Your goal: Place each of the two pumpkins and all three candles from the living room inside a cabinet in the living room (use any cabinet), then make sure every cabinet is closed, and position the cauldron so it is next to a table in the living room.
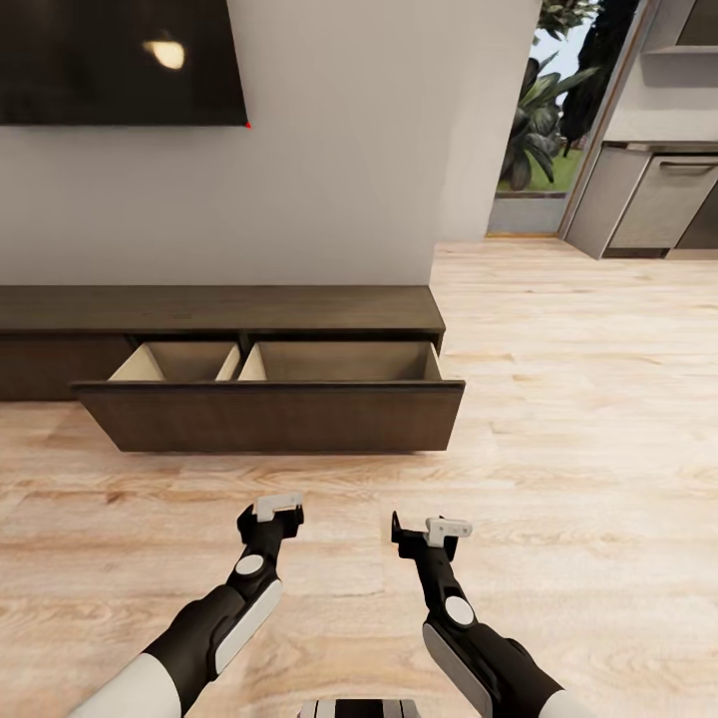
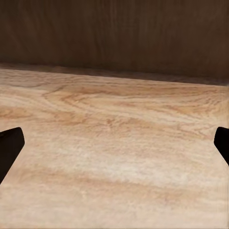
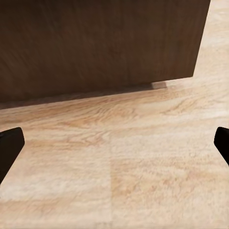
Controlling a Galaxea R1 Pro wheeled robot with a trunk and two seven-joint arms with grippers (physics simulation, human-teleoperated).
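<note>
The low dark-brown cabinet (image 1: 219,309) stands against the white wall, with its wide right-hand drawer (image 1: 269,414) pulled out. Two beige compartments show inside the drawer, and nothing shows in the parts I can see; their floors are hidden behind the front panel. My left gripper (image 1: 277,511) and right gripper (image 1: 439,529) hover over the plank floor just short of the drawer front, both open and holding nothing. The wrist views face the dark panel (image 2: 114,33) (image 3: 95,43) with the black fingertips (image 2: 9,148) (image 3: 9,148) spread wide. The pumpkins, candles, cauldron and table are out of view.
A dark screen (image 1: 120,60) hangs on the wall above the cabinet. To the right, light wood floor (image 1: 578,399) runs to a glazed opening with plants (image 1: 543,120) and a grey kitchen unit (image 1: 663,194).
</note>
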